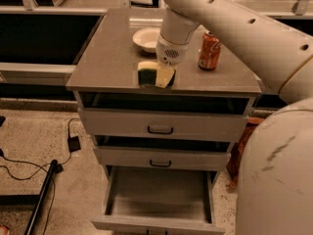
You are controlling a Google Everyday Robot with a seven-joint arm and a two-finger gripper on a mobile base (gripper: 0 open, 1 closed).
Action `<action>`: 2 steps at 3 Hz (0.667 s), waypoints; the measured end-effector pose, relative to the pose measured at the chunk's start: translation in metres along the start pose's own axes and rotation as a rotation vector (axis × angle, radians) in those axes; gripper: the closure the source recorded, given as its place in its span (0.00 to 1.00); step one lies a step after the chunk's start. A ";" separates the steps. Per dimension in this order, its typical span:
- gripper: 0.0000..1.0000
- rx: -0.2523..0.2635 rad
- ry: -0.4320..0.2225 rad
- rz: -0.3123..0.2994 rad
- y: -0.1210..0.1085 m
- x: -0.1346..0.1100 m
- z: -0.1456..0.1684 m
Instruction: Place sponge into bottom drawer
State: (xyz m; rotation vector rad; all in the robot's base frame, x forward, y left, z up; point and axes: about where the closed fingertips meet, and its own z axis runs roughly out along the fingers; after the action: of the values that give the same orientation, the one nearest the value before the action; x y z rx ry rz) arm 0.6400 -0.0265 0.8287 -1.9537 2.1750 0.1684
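showing an early stage of the task, judged from the present layout: bottom drawer [159,197] already pulled out at the foot of the cabinet, with no sponge on its plain floor; sponge [146,75] not yet delivered. left to do, on that reading: lifting clear of the worktop [105,58], carrying forward past its front edge, lowering in front of the two upper drawers [161,124], and releasing inside the open tray.

locating everything from the bottom drawer: sponge well above it, at the front edge of the worktop, roughly over the drawer's middle and slightly to its left, dark green face turned toward the camera and pale yellow foam along the top. tool [165,76] likewise well above the drawer, at the end of the arm [220,18] reaching down from the upper right, touching the sponge on its right side. cannot tell whether closed on the sponge or merely set against it, nor whether the sponge rests on the worktop or hangs just off it. white bowl [146,38] and soda can [209,51] higher and farther back than the drawer, bowl just behind the tool, can off to the right, both apart from the sponge.
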 end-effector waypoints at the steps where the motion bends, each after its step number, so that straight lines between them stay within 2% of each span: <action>1: 1.00 0.035 -0.079 -0.015 0.011 -0.003 -0.017; 2: 1.00 0.145 -0.165 0.014 0.054 0.007 -0.046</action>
State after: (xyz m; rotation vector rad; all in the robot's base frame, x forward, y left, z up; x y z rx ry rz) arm 0.5816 -0.0373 0.8684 -1.7809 2.0364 0.1628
